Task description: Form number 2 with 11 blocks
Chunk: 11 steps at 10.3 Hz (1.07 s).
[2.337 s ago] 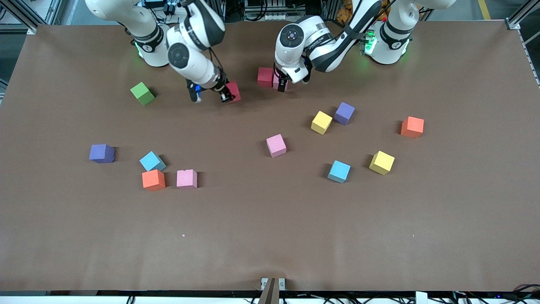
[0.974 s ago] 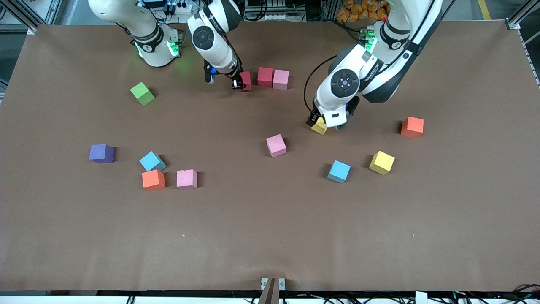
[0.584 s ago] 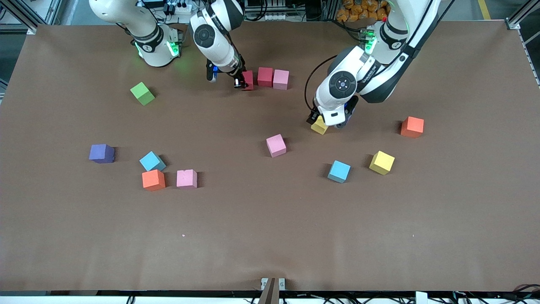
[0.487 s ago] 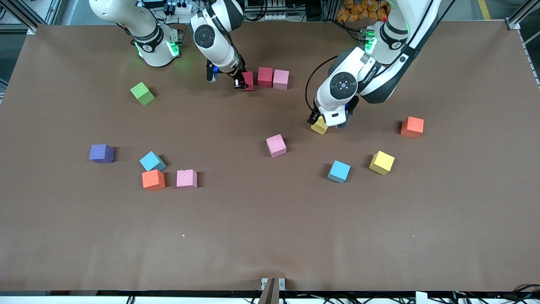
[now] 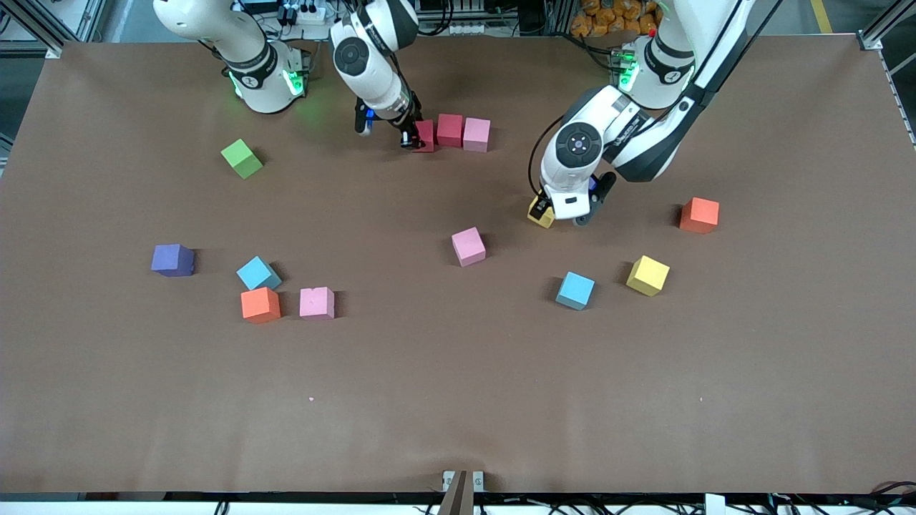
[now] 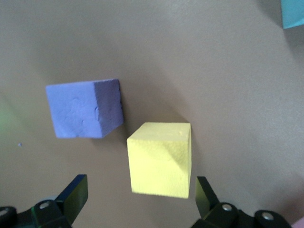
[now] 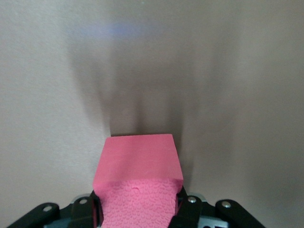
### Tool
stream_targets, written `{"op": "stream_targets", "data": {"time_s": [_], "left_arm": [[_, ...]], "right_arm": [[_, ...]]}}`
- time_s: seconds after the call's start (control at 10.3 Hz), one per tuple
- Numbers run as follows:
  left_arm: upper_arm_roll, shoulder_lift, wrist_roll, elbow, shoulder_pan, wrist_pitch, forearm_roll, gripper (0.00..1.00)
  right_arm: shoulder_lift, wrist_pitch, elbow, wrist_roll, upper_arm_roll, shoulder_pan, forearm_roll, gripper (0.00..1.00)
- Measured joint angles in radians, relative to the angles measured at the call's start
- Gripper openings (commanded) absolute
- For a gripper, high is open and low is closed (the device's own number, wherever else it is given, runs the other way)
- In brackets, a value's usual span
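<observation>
**Operator:** Front view, what is on my bench (image 5: pixel 458 400)?

**Cataloguer:** Your right end effector (image 5: pixel 413 137) is clamped on a red foam cube (image 5: pixel 426 136), low at the bench, just beside a second red foam cube (image 5: pixel 449 130). A pink foam cube (image 5: pixel 476 134) touches that one, so the three make a row close to the arms' bases. Your left end effector (image 5: pixel 560 212) sits low over a yellow foam cube (image 5: pixel 539 214).

Loose stock:
- mid-bench pink foam cube (image 5: pixel 469 246)
- light blue foam cube (image 5: pixel 575 290)
- second yellow foam cube (image 5: pixel 647 275)
- orange foam cube (image 5: pixel 699 215)

Toward the right arm's end you have:
- a purple foam cube (image 5: pixel 172 260)
- a second light blue foam cube (image 5: pixel 258 273)
- a second orange foam cube (image 5: pixel 260 305)
- a third pink foam cube (image 5: pixel 317 302)
- a lime-green foam cube (image 5: pixel 242 158)

**Operator:** And the left wrist view?

**Cataloguer:** The left end effector (image 6: pixel 140 185) stands spread wide, one finger on each side of the yellow foam cube (image 6: pixel 160 159) and neither touching it. Another purple foam cube (image 6: pixel 85 108) lies close beside it, apart.

**Operator:** Right wrist view?

**Cataloguer:** The right end effector (image 7: pixel 137 209) pinches the red foam cube (image 7: pixel 137 185) between both fingers, with bare bench ahead.
</observation>
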<state>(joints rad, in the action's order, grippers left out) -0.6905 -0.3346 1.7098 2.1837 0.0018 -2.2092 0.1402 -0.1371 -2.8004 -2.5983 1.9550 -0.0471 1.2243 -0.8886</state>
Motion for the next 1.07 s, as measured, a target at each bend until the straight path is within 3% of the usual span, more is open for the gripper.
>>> {"op": "stream_targets", "data": {"time_s": [1.07], "left_arm": [[0.005, -0.107, 0.007, 0.008, 0.000, -0.094, 0.035, 1.00]], "right_arm": [[-0.010, -0.010, 0.000, -0.002, -0.001, 0.023, -0.022, 0.00]]}}
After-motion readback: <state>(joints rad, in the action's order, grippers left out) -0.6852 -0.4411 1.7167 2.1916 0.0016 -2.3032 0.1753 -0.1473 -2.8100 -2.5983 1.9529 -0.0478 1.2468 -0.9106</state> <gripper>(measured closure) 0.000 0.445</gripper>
